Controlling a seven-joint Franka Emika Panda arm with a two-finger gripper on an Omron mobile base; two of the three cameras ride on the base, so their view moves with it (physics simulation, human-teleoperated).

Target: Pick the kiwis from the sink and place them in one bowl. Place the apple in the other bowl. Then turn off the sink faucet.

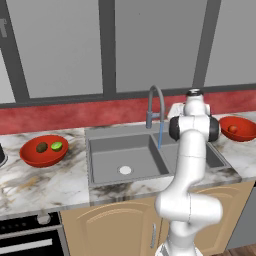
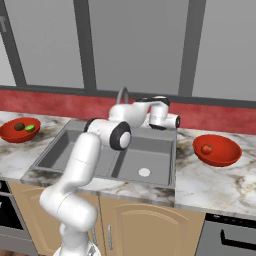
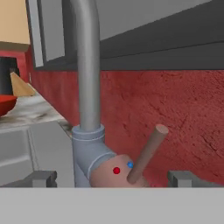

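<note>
Gripper (image 3: 112, 178): held wide apart and empty; the 2 dark fingertips (image 3: 42, 178) are seen low in the hand view, 1 on each side of the faucet base.
Handle (image 3: 148, 153): a short brown lever, found just beyond the fingers and between them, a little toward the right tip. Its long axis is tilted, rising up and to the right from the rounded base. A red dot and a blue dot are seen on the base beside its root.
Coming move, as judged: the lever is to be pushed or gripped, so the fingers must be brought forward around it; the tilt of the lever decides the direction of the push.
Sink faucet (image 1: 155, 107): a grey gooseneck at the back rim of the sink (image 1: 105, 172). A thin blue stream (image 1: 160, 136) falls from the spout, so the water is judged to be running.
Kiwis: 1 green (image 1: 56, 146) and 1 brown (image 1: 42, 147), lying side by side in the left bowl (image 1: 35, 158).
Apple (image 2: 206, 148): lying in the right bowl (image 2: 225, 154).
Remaining, as judged: only the faucet.
</note>
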